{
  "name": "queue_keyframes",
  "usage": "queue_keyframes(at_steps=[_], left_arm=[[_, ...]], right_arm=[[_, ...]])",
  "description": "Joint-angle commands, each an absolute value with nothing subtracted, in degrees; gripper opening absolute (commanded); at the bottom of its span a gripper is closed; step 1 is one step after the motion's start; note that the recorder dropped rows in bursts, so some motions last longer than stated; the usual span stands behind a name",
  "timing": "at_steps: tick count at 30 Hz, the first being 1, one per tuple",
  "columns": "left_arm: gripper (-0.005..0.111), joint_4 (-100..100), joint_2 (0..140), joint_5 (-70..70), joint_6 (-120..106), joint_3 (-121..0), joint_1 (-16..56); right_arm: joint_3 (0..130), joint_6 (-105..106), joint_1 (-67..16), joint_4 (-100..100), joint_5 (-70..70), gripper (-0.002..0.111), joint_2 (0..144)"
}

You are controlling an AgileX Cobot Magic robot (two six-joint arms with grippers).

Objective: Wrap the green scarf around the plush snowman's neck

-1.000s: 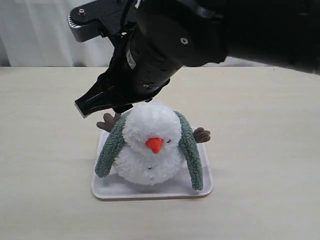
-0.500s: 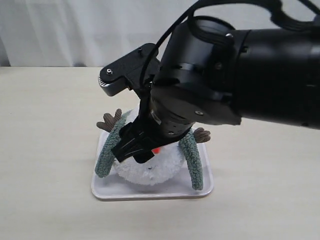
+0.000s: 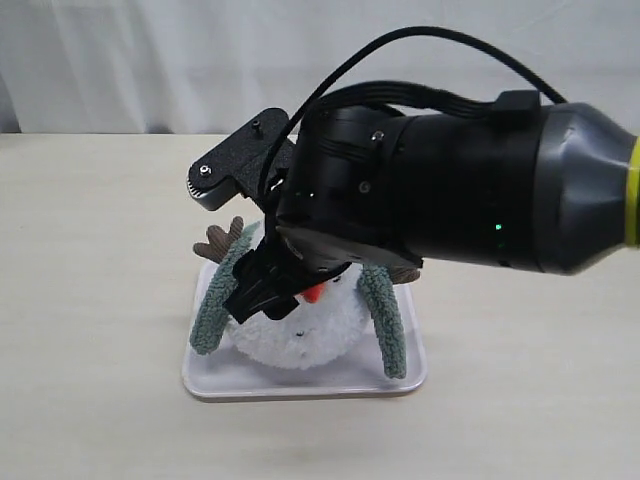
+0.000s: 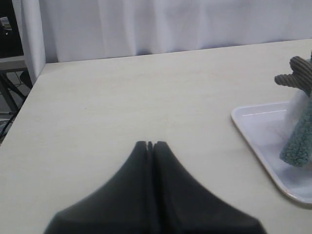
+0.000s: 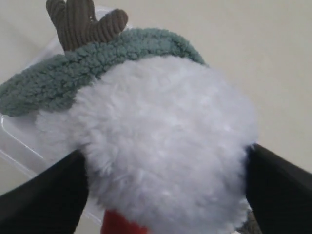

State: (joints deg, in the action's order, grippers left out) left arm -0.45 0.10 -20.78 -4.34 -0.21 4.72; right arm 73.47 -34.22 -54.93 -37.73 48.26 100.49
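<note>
**Cream table: right gripper astride the plush snowman**

Pale white curtain hangs behind the table. Near the middle of the table sits a shallow white tray, and the plush snowman stands on it, a fluffy white figure with an orange nose facing the exterior camera. A brown twig arm sticks out at the snowman's side.

The green scarf lies across the back of the snowman, just behind the head. Its two ends hang down the front, one on each side of the body, reaching the tray. The ends are not crossed or tied.

A bulky black arm reaches in from the right of the exterior view and covers most of the snowman's head. Its wrist view shows the right gripper's fingers spread wide, one on each side of the head, right at the edge of the fluff. The head does not look squeezed.

The left gripper is over bare table, well to the side of the tray. Its fingers are pressed together with nothing between them.
</note>
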Motion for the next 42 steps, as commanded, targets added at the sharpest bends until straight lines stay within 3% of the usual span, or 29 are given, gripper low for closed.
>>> queue_keyframes(at_steps=[1,3,17,29,42], left_arm=[[0.000,-0.52,0.00,-20.25,-4.25,0.00,4.61],[0.000,-0.52,0.00,-20.25,-4.25,0.00,4.61],[0.000,-0.52,0.00,-20.25,-4.25,0.00,4.61],[0.000,-0.52,0.00,-20.25,-4.25,0.00,4.61],[0.000,-0.52,0.00,-20.25,-4.25,0.00,4.61]], right_arm=[[73.49,-37.53,-54.68,-41.87,47.62,0.077,102.19],[73.49,-38.50,-54.68,-43.59,47.62,0.072,102.67],[73.49,-31.50,-54.70,-43.92,43.14,0.005,103.19],[73.49,-47.15,-54.70,-59.48,43.27,0.004,103.19],[73.49,-52.28,-50.71,-59.13,44.60,0.004,106.64]])
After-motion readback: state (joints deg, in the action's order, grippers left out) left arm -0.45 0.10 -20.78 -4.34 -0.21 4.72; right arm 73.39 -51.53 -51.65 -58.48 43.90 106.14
